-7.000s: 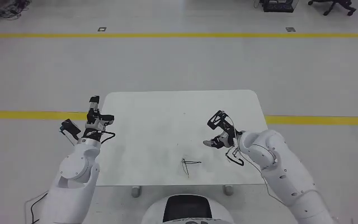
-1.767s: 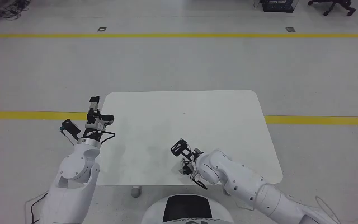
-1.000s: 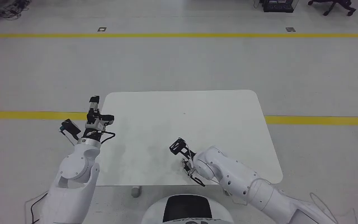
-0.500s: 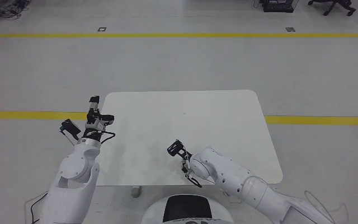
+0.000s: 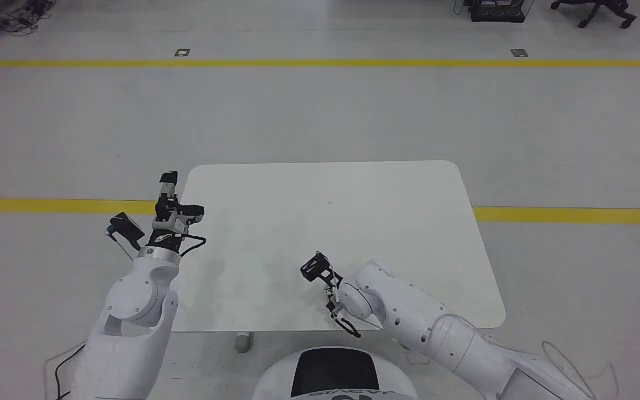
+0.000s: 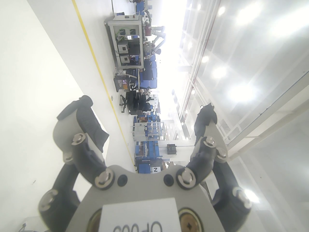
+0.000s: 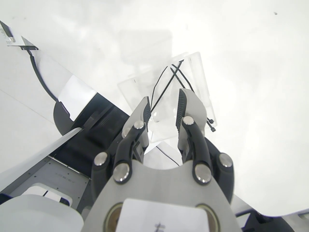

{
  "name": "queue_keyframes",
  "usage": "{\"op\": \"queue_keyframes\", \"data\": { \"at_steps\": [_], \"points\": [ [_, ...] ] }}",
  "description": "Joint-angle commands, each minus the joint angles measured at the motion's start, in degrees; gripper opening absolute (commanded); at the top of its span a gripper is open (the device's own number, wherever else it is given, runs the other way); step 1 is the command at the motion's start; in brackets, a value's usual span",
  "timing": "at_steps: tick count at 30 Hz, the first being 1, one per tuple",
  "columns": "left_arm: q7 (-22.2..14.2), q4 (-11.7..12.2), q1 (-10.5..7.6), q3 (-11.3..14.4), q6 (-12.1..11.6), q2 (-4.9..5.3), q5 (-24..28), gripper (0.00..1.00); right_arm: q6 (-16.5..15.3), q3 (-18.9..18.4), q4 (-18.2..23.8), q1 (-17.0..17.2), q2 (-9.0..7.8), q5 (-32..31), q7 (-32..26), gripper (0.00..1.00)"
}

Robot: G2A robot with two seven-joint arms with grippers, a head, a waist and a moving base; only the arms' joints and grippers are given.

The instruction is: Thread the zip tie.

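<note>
Right wrist view: zip ties (image 7: 177, 70) atop clear sheet (image 7: 198, 78).

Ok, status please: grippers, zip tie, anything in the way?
Left gripper raised beside table, jaws open. Right gripper over zip ties, jaws closing. Ties crossed on clear plastic sheet.

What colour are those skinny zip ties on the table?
Black. The zip ties show best in the right wrist view.

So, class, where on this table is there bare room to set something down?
Bare: the far half of the table and its right side, out to the edge. Crowded: the near middle edge, where the right claw hangs over the zip ties. The left claw stands at the left edge.
</note>
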State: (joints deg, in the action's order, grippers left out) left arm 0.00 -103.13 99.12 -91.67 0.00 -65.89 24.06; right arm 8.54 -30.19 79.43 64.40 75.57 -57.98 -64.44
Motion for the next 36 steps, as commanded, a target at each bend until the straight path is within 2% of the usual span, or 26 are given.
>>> {"op": "queue_keyframes", "data": {
  "at_steps": [1,5,17,27,31,36],
  "points": [
    [0.0,0.0,0.0,0.0,0.0,0.0,0.0,1.0,-0.2,0.1,-0.9,-0.3,0.3,0.3,0.0,0.2],
    [0.0,0.0,0.0,0.0,0.0,0.0,0.0,1.0,-0.5,0.3,-2.8,-1.1,1.04,1.1,0.3,0.16],
    [0.0,0.0,0.0,0.0,0.0,0.0,0.0,1.0,-1.3,1.1,-6.8,-2.7,2.98,2.3,0.6,0.15],
    [0.0,0.0,0.0,0.0,0.0,0.0,0.0,1.0,-1.1,1.7,-9.1,-3.4,4.33,2.5,0.1,0.13],
    [0.0,0.0,0.0,0.0,0.0,0.0,0.0,1.0,-1.0,1.9,-10.0,-3.7,4.79,2.5,-0.2,0.08],
    [0.0,0.0,0.0,0.0,0.0,0.0,0.0,1.0,-0.9,1.9,-11.0,-3.9,5.32,2.5,-0.5,0.09]
  ]
}}
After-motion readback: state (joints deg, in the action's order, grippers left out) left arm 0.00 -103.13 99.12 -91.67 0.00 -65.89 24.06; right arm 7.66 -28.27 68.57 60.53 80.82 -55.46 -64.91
